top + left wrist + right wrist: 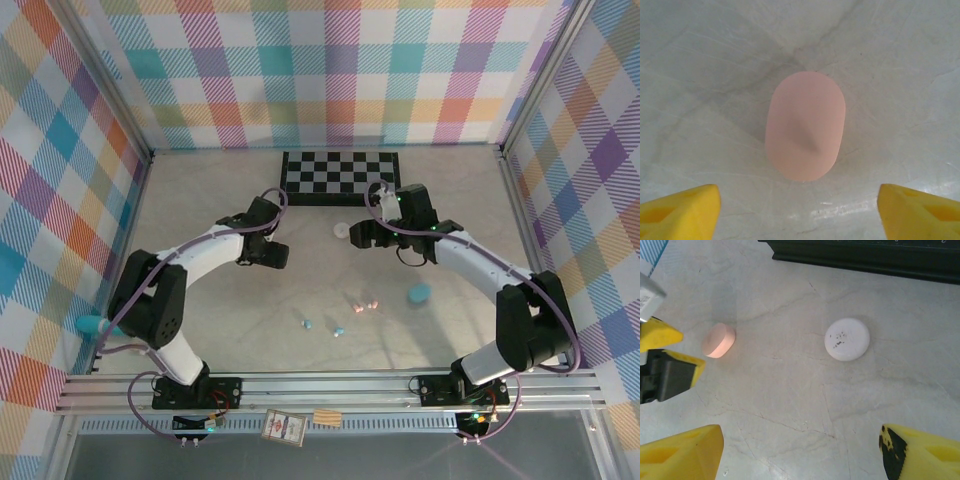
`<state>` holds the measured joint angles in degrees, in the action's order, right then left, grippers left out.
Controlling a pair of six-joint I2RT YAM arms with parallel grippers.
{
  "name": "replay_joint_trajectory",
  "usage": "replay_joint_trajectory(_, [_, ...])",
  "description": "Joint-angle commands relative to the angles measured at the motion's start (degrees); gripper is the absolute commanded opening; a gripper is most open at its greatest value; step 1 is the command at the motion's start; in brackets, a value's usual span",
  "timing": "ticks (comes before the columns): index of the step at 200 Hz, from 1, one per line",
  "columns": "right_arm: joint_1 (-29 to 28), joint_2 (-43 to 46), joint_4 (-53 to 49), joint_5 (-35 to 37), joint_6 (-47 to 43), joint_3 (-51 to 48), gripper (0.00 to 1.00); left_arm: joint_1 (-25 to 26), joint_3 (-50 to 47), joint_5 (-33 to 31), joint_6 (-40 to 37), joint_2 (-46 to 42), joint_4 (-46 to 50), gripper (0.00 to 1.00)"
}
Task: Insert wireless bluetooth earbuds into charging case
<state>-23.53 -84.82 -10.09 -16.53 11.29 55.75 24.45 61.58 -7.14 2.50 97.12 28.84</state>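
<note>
Ahead of left fingers (680,210), pink case (805,126)

High rear camera overlooks the table (220,320); both wrist cameras peer down close, sharing the pink case (805,125) before the left claw (799,205).

Top view: bright, even, diffuse light from overhead. The arms (200,255) cast only faint, soft-edged shadows on the bench (220,320).

Left wrist view: the pink case (805,126), ahead of the left gripper (799,212), looks slightly soft. A grey shadow spreads from it, ahead and leftward. There is a small glare streak on the bench just ahead of the gripper. The yellow fingertips (682,212) are out of focus.

Right wrist view: the bench is sharper. The right gripper (800,455) is likewise blurred at its tips.
</note>
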Motion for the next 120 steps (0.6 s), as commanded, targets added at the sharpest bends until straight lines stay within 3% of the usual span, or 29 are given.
replay_joint_trajectory(1, [0.09, 2.1, -1.26, 0.89, -1.69, -0.86, 0.82, -0.72, 2.62, 0.69, -0.02, 2.94, 3.16, 0.74])
replay_joint_trajectory(75, [0.02, 2.75, -1.38, 0.12, -1.71, -1.25, 0.81, -1.33, 6.04, 1.42, -1.09, 8.68, 2.85, 0.57])
replay_joint_trajectory(120, [0.1, 2.72, -1.58, -0.08, -1.45, -1.43, 0.81, -1.33, 7.06, 1.86, -1.33, 9.7, 3.25, 0.4])
